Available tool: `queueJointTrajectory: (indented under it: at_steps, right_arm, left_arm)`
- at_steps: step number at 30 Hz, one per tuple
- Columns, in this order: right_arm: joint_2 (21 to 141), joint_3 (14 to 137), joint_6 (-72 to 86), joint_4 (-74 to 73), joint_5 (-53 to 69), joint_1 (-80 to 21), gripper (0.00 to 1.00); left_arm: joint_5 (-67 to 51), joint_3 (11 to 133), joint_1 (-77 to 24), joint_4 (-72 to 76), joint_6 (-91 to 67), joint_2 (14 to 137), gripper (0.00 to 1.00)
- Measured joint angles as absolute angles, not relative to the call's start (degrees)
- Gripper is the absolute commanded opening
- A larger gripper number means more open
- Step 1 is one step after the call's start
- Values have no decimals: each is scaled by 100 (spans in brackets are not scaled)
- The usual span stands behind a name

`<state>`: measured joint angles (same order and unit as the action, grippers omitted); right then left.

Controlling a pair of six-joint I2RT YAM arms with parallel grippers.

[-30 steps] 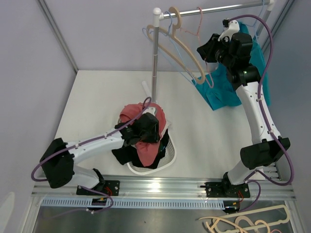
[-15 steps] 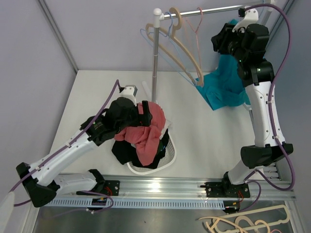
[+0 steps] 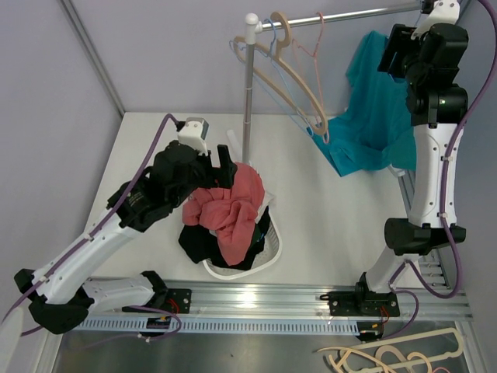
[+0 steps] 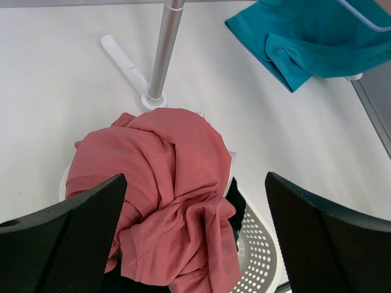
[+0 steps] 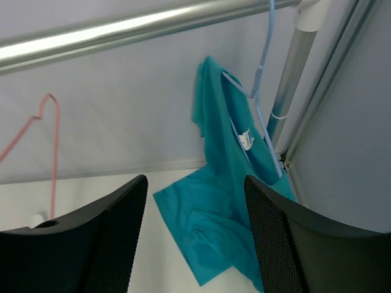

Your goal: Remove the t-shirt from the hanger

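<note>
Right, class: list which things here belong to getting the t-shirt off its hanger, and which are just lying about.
Job in hand: teal t-shirt; blue hanger holding it; rail; right gripper.

Lying about: red shirt; white basket; empty hangers on the rail; loose hangers at the near edge.

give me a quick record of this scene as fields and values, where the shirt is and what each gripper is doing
teal t-shirt: hangs on the blue hanger, at the right end of the rail
right gripper: open, up by the rail, facing the shirt, not touching it
left gripper: open, empty, above the basket
basket contents: red shirt on top, black garment beneath
beige hanger: bare, further left on the rail
task state: shirt not yet off the hanger
</note>
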<state>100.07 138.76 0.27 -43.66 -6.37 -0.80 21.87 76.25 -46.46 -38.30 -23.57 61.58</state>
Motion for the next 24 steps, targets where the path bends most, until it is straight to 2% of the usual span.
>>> queueJointTrajectory:
  at_steps: [24]
  right_arm:
    - [11096, 13812, -537, -3750, -158, 777, 60]
  left_arm:
    - [2331, 7470, -4646, -3277, -1896, 6458, 100]
